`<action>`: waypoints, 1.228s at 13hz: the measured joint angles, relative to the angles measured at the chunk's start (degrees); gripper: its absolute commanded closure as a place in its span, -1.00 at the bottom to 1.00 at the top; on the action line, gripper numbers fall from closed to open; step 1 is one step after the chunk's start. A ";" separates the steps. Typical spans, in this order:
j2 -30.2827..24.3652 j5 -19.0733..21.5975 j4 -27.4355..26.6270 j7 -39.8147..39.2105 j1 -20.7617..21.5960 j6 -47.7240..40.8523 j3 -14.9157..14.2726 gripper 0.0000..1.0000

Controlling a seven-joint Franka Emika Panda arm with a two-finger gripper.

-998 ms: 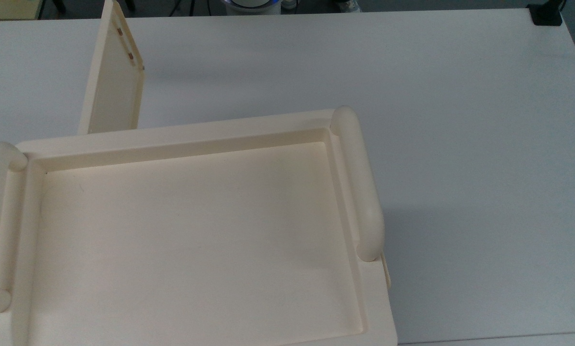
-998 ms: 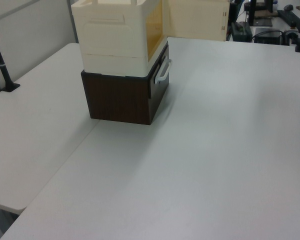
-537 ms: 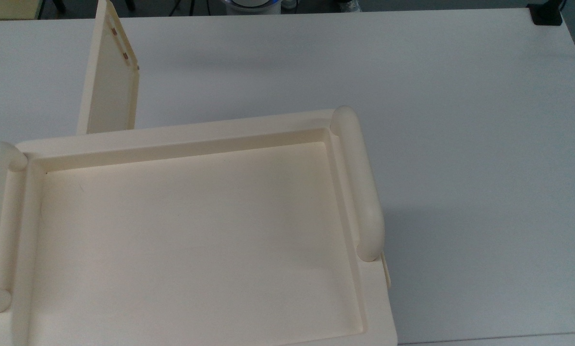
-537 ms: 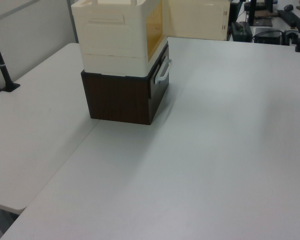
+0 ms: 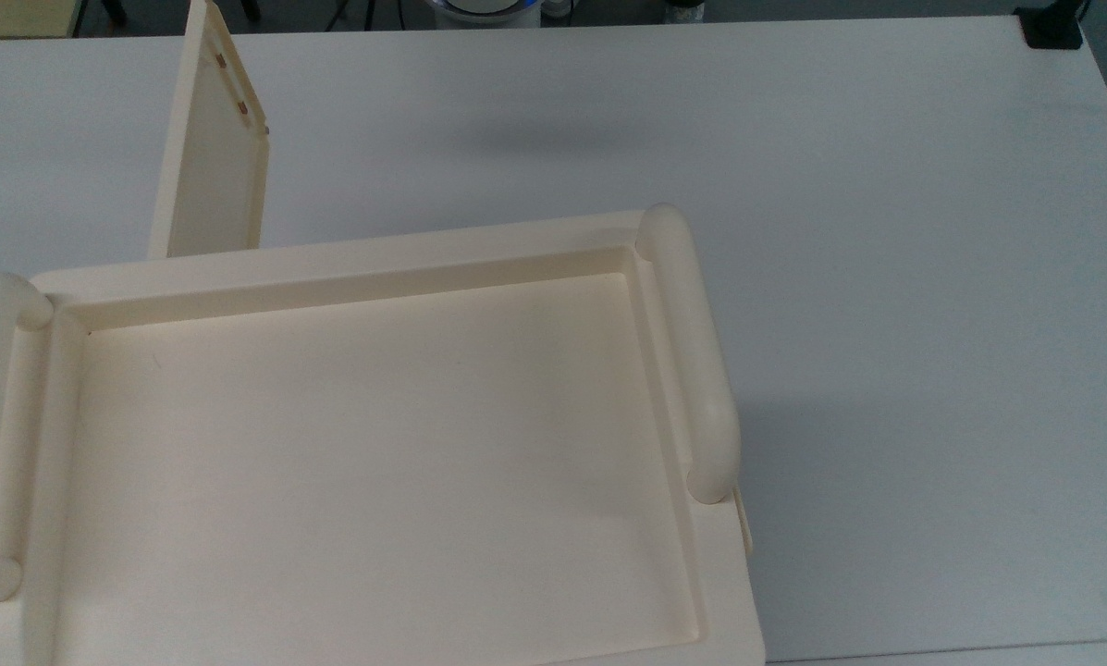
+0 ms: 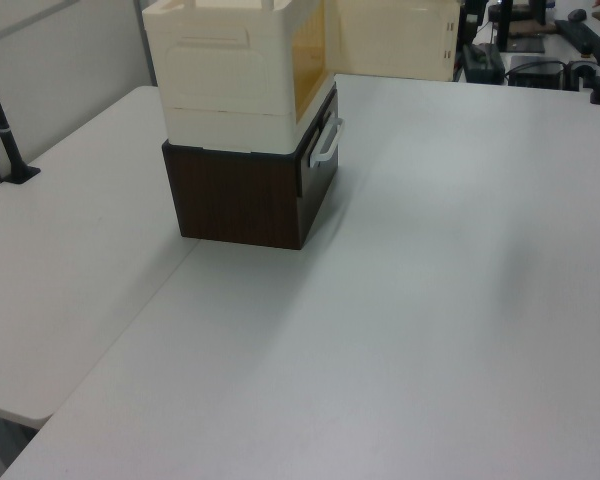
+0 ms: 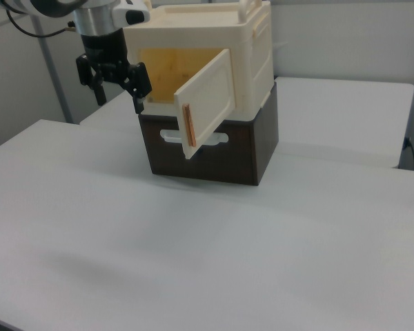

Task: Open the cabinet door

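Note:
The cream cabinet (image 7: 259,62) stands on a dark brown box, its recessed top (image 5: 331,264) lying at the top view's lower left. The cabinet door (image 7: 210,103) is swung out wide, baring a yellowish inside. In the top view the door (image 5: 211,157) juts away from the cabinet's far left corner, with brown fittings on its inner face. It appears at the upper edge of the left view too, as the door (image 6: 395,40). My gripper (image 7: 117,93) hangs open at the right view's left, beside the cabinet's open front, holding nothing and apart from the door.
The dark brown box (image 6: 245,195) under the cabinet has a white handle (image 6: 325,145) on its front. A black clamp post (image 6: 5,130) stands at the left view's left edge. White table (image 5: 840,231) spreads wide to the top view's right.
The door's free edge has swung slightly further toward the top view's left. A faint shadow has come onto the table beyond the cabinet.

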 measured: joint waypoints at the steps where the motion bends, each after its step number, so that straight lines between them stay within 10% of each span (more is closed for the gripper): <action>1: 0.56 -0.01 -0.33 0.69 0.12 1.49 0.00 -1.00; 12: 2.64 -1.25 -0.77 0.73 0.23 2.92 -0.15 -1.00; 16: 3.47 -6.61 -0.83 8.10 0.23 2.92 4.30 -1.00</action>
